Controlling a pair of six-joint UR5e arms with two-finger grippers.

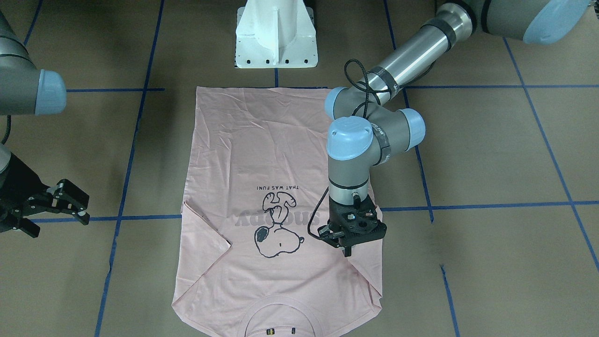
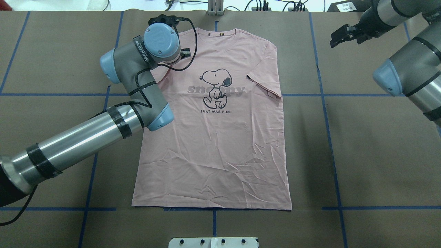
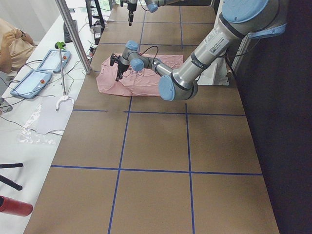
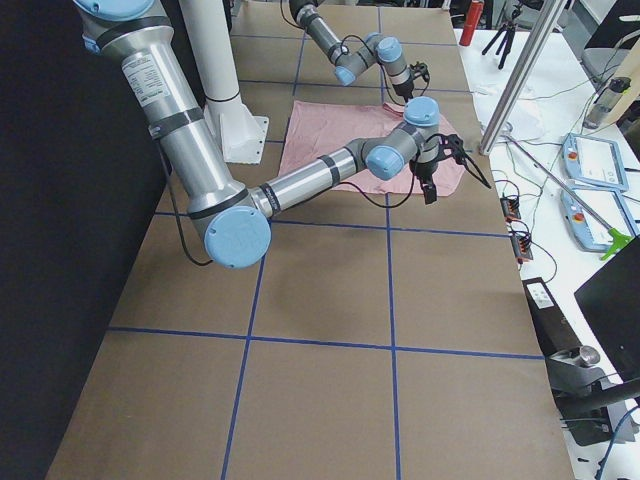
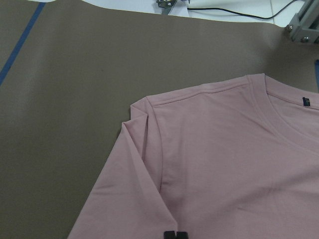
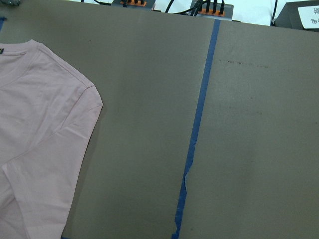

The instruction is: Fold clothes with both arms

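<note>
The pink T-shirt (image 2: pixel 220 155) lies flat in the middle of the brown table (image 2: pixel 372 144), front up, with the cartoon dog (image 2: pixel 216 86) showing. Its collar (image 2: pixel 220 32) is close to the table's far edge. Its bottom hem (image 2: pixel 213 206) lies along a blue tape line (image 2: pixel 379 208), near the white base (image 2: pixel 213 242). One sleeve (image 2: pixel 265 84) is folded in over the body. Wide brown table spreads out on both sides of the shirt. The left gripper (image 1: pixel 347 250) slants down at the shirt by the other sleeve. The front-facing view shows this best, because in the overhead view the left arm (image 2: pixel 103 127) covers that gripper and sleeve. The left wrist view shows its fingertips (image 5: pixel 169 234) close together, right at the cloth. I cannot tell if they pinch any of it. The right gripper (image 1: pixel 78 202) hangs over the table well off to the shirt's other side. Its fingers are spread wide and hold nothing. The right wrist view shows just the shirt's shoulder at one edge, then brown table and a blue line.
</note>
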